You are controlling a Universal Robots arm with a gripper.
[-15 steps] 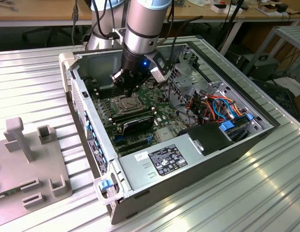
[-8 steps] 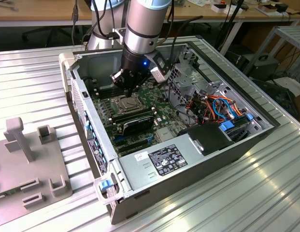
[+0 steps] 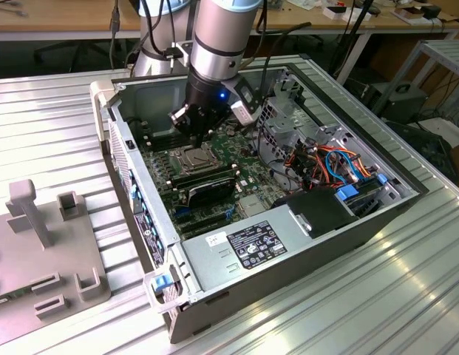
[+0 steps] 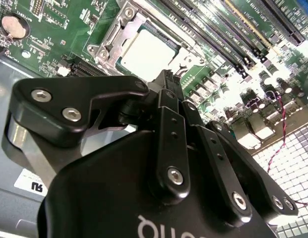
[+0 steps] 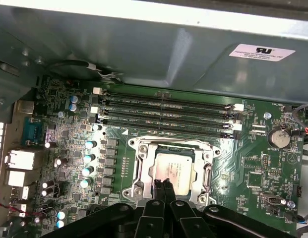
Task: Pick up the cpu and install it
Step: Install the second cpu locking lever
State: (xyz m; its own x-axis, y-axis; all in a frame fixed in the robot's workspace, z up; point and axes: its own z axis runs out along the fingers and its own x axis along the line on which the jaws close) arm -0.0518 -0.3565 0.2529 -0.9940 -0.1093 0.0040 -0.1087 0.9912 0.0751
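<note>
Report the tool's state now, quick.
Tool: shut, holding nothing, fingertips together just above the cpu, which sits in the socket.

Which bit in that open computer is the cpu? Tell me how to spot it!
Look inside the open computer case at the green motherboard. Below the row of long black memory slots sits a metal socket frame. The cpu is the flat, shiny silver square lying in that frame, just ahead of the claw; nothing nearby is so plain and smooth.
</note>
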